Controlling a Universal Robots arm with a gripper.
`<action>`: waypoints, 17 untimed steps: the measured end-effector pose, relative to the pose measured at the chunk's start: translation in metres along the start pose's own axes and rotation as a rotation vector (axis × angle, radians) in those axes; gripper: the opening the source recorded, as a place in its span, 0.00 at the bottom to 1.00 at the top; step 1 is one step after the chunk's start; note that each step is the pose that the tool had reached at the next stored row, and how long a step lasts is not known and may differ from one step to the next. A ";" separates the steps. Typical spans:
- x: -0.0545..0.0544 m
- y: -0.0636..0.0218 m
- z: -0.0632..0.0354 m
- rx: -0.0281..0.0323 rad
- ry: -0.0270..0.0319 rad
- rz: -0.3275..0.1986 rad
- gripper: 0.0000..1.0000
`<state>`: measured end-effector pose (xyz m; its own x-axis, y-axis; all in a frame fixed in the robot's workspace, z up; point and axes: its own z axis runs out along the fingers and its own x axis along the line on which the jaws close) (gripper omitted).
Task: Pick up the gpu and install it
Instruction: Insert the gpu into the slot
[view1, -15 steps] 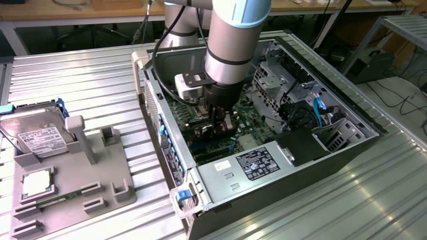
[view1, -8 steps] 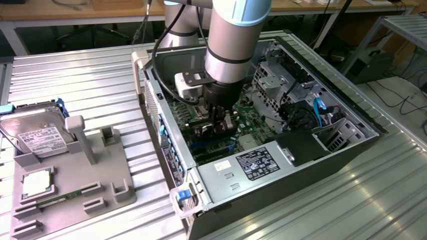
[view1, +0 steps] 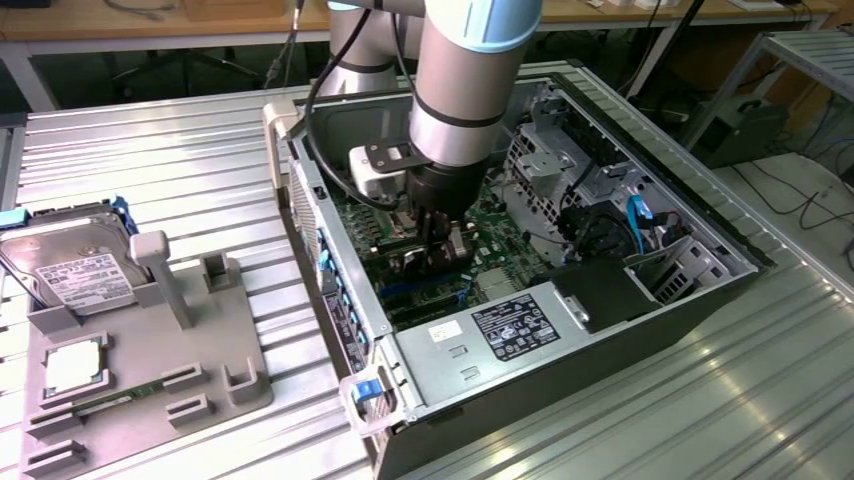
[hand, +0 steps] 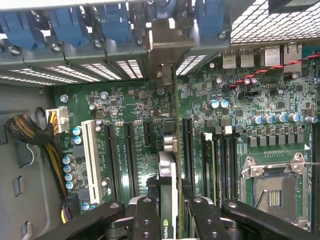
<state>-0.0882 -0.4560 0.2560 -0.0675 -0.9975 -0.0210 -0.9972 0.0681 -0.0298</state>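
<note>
My gripper (view1: 441, 240) reaches down into the open computer case (view1: 694, 225), over the green motherboard (view1: 501, 250). It is shut on the gpu (hand: 169, 175), with one black finger (hand: 146, 215) on each face of the card. The wrist view sees the gpu edge-on, standing upright along the black expansion slots (hand: 131, 155). Its silvery bracket (hand: 164, 42) lies at the case's rear slot openings, between the blue clips (hand: 115, 22). Whether the card's edge sits in a slot I cannot tell. In the exterior view the gpu (view1: 430, 264) is a dark shape under the fingers.
A grey fixture tray (view1: 147, 380) at the exterior view's left carries a silver hard drive (view1: 74, 270) and a square CPU chip (view1: 74, 365). Inside the case are the power supply (view1: 501, 330), a white slot (hand: 90, 155), the CPU socket (hand: 272, 185) and a braided cable bundle (hand: 30, 132).
</note>
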 end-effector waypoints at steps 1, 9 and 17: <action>0.000 0.0000 0.0001 -0.0002 -0.0003 -0.007 0.27; 0.000 0.0002 0.0047 -0.0008 0.0006 -0.009 0.27; 0.000 0.0002 0.0057 -0.0002 -0.0010 -0.009 0.27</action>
<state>-0.0882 -0.4555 0.2503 -0.0588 -0.9980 -0.0218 -0.9978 0.0594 -0.0298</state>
